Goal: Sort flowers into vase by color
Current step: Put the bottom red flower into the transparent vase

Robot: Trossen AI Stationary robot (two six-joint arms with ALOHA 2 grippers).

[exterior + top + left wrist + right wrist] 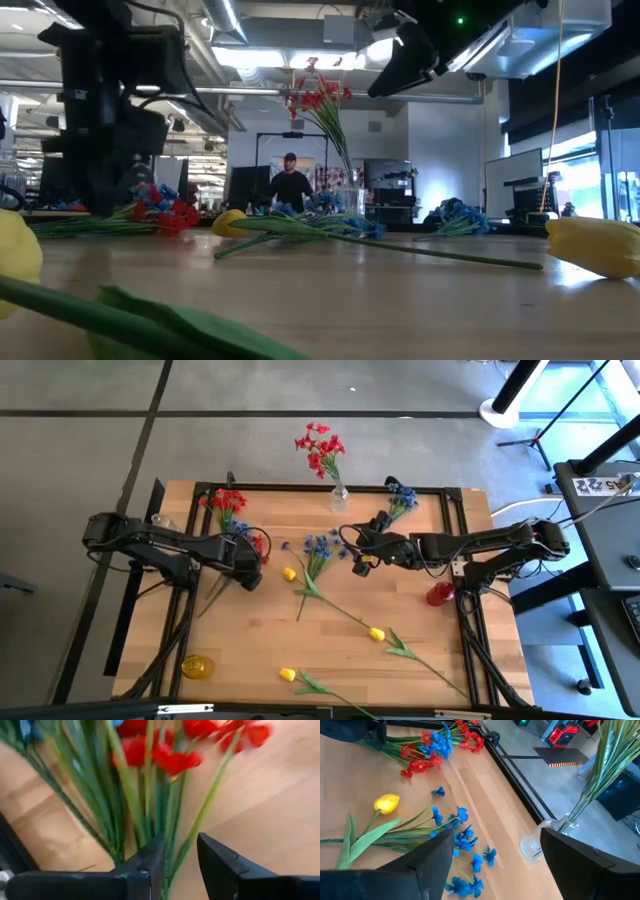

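Observation:
Red flowers (320, 448) stand in a clear vase (338, 497) at the table's far edge. A red bunch (258, 545) lies on the wood at the left, mixed with some blue blooms. My left gripper (250, 572) points down at its green stems (175, 845), fingers apart (181, 837) with several stems running between them. A blue bunch (322, 547) lies mid-table, and my right gripper (350, 550) hovers open above it (497, 832). More blue flowers (400, 495) lie at the far right. Yellow buds (289, 573) (376, 633) (287, 674) lie flat on their stems. My left gripper comes at the red bunch's stems (172, 857) from above, pointing down, its fingers lying across them. Several stems run through the gap between the fingers. I cannot tell whether either finger (155, 850) touches them. The bunch lies flat on the table.
A second red bunch (225, 500) lies at the far left. A red container (440, 594) stands by the right edge and a yellow one (197, 666) at the near left. A black frame (450, 492) borders the table. A person (290, 185) stands in the room behind.

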